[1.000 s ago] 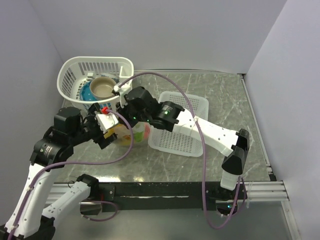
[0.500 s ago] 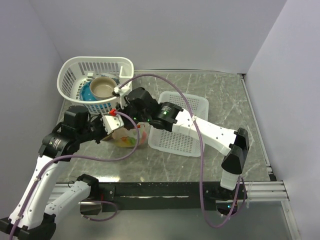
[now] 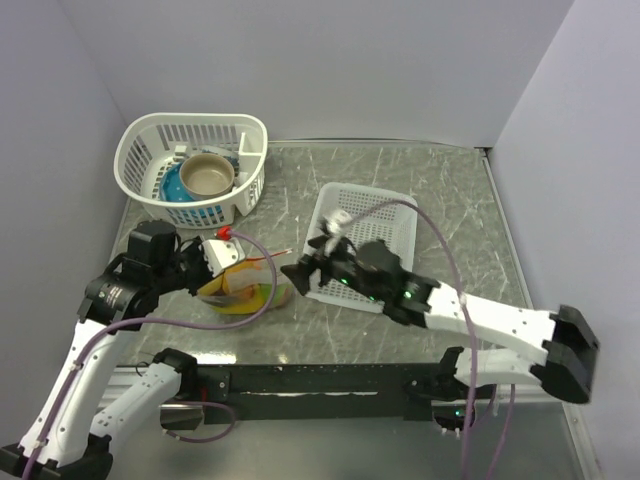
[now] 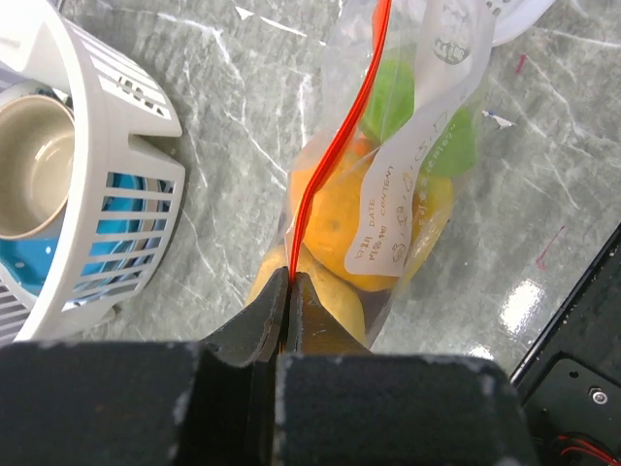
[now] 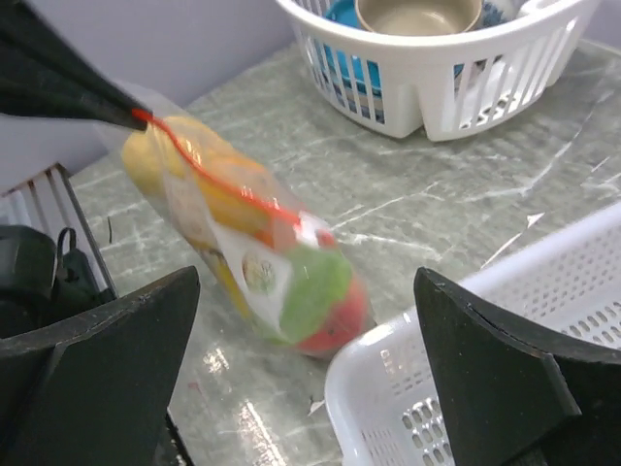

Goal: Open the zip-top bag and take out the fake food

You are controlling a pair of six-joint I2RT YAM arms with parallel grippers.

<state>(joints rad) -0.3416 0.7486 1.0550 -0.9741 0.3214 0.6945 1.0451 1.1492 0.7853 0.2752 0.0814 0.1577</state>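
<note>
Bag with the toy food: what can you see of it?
The bag is clear, crinkly plastic with a thin orange-red zip strip along one edge and a white label. It looks zipped shut. Yellow, orange, green and red toy food fills it. The left pincer pinches one end of the strip, holding that end up; the other end rests on the table by the flat basket. The right pincer is open, not touching.

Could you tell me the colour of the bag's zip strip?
The zip strip is orange-red, clearest in the left wrist view.
</note>
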